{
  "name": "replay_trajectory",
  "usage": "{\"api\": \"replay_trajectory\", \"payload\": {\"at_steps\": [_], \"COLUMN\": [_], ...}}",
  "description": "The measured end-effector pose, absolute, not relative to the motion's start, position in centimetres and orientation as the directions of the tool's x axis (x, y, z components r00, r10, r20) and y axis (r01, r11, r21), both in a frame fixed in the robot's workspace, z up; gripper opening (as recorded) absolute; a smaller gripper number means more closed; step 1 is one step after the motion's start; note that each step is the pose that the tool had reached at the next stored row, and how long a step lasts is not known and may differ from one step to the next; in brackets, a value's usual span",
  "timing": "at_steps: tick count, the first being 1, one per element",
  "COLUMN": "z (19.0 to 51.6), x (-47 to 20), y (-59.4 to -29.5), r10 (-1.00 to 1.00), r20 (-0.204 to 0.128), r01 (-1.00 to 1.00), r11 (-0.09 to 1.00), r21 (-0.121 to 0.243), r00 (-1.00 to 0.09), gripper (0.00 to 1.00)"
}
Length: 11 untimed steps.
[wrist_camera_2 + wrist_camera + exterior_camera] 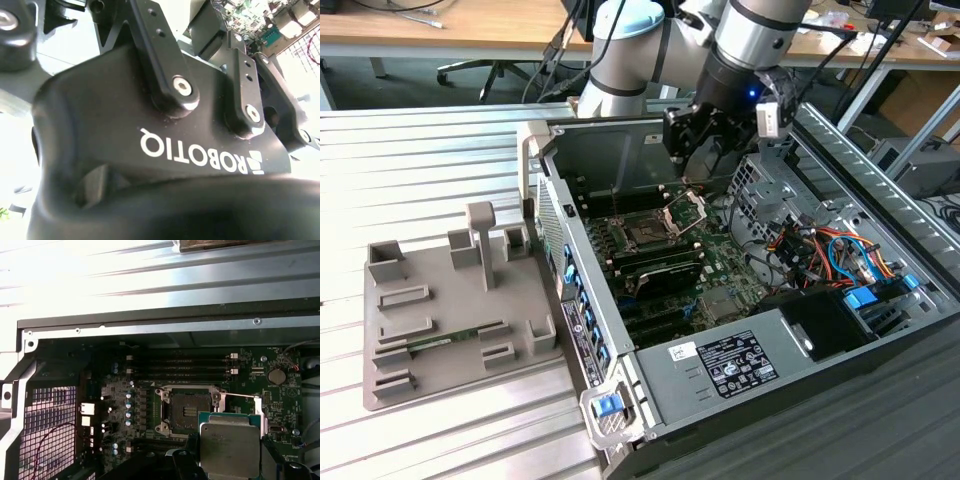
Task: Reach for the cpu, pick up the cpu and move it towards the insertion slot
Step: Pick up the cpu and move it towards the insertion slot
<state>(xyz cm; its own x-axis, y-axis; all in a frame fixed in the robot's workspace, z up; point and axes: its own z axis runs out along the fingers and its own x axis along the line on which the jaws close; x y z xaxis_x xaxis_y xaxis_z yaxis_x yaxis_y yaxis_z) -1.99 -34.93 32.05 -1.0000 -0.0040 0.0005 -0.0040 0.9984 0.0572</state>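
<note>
Inside the open computer case (760, 330) on the ribbed table (420, 180), the arm's pincer (705, 150) hangs over the motherboard (135, 405), clamped on the cpu (229, 447) (silver face showing), just beside the open insertion slot (189, 410).

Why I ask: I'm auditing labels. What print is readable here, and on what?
White lettering on the end effector housing: a brand name, upside down.
Black label on the power supply: too small.
White sticker beside it: illegible.
Motherboard markings: too small.
The cpu face: nothing legible.
</note>
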Motion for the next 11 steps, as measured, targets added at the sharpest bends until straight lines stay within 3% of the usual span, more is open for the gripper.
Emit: {"api": "replay_trajectory", "payload": {"at_steps": [11], "z": [31.75], "x": [-1.99], "y": [-33.98], "r10": [-0.005], "r20": [0.0], "r01": [-0.005], "r11": [0.998], "r21": [0.057], "r00": [-1.0], "gripper": [0.55]}}
